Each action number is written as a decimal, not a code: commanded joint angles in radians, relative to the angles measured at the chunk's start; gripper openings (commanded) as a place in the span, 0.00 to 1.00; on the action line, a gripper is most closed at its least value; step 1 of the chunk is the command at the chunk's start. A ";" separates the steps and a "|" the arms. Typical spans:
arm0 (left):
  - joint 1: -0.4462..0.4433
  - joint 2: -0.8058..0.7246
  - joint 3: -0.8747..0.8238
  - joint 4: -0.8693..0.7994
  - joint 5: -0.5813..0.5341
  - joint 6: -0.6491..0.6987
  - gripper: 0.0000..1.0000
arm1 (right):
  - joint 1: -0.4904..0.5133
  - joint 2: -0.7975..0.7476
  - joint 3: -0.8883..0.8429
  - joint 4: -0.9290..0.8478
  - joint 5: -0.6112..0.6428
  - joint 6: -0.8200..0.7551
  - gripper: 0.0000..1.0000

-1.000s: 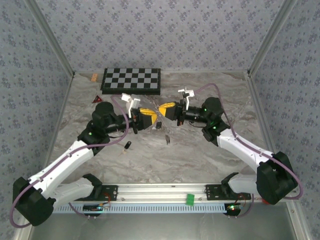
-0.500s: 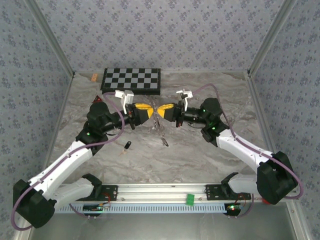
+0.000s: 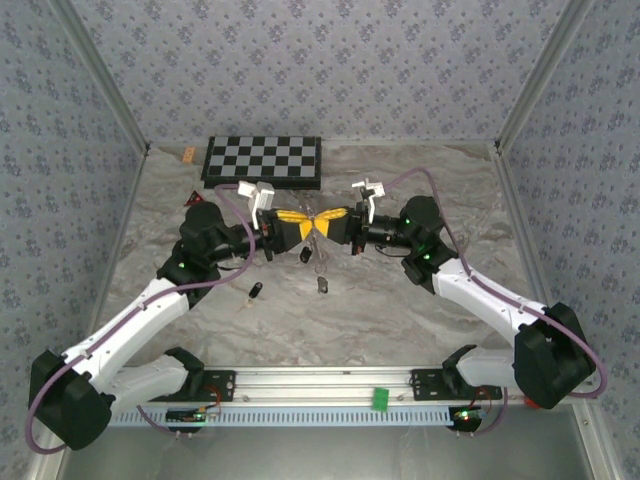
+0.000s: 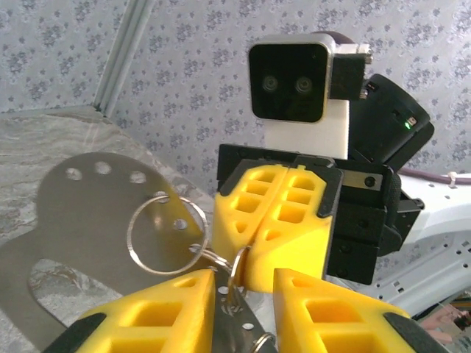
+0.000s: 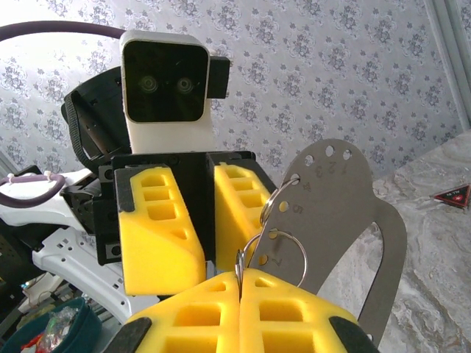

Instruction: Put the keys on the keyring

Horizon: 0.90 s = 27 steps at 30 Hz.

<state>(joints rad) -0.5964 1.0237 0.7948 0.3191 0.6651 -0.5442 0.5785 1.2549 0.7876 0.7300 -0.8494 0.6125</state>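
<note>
Yellow fingertips of my left gripper and right gripper meet tip to tip above the middle of the marble table.

Right gripper: the jaws are pressed fully together and pinch the wire of the keyring at its near edge. The loop stands up from the seam between the fingers. A second ring links it to a punched steel plate, which hangs beside my right fingers.

Left gripper: the jaws stand apart, with a ring edge and a silvery strip in the gap. I cannot tell whether they clamp either one.

One key lies flat on the table, left of centre and well apart from both grippers. A small dark shape just below the left fingertips and a second dark shape nearer my bases are too small to name.

Edges: a chessboard lies against the far edge, and a red triangle sits near the left wall, beside my left arm.

Open room: bare marble spreads to the right of my right arm and between the grippers and the near rail.
</note>
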 commanded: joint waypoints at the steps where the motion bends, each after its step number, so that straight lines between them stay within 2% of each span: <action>1: -0.011 -0.002 0.012 0.046 0.037 0.009 0.27 | 0.007 -0.010 0.008 0.020 0.015 -0.017 0.00; 4: -0.019 0.003 0.015 0.036 0.044 0.016 0.26 | 0.006 -0.008 0.008 0.022 0.016 -0.017 0.00; 7: -0.020 0.000 0.013 0.041 0.042 0.018 0.19 | 0.008 -0.006 0.009 0.023 0.016 -0.016 0.00; 22: -0.033 0.012 0.028 0.029 0.024 0.032 0.15 | 0.018 0.005 0.011 0.022 0.010 -0.017 0.00; 25: -0.036 0.011 0.029 0.028 0.019 0.033 0.09 | 0.018 0.006 0.009 0.020 0.010 -0.019 0.00; 27: -0.037 0.012 0.035 0.019 0.016 0.035 0.00 | 0.020 0.008 0.008 0.020 0.010 -0.019 0.00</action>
<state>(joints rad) -0.6098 1.0363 0.7952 0.3149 0.6514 -0.5308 0.5842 1.2552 0.7876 0.7345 -0.8482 0.6094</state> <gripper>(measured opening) 0.052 0.038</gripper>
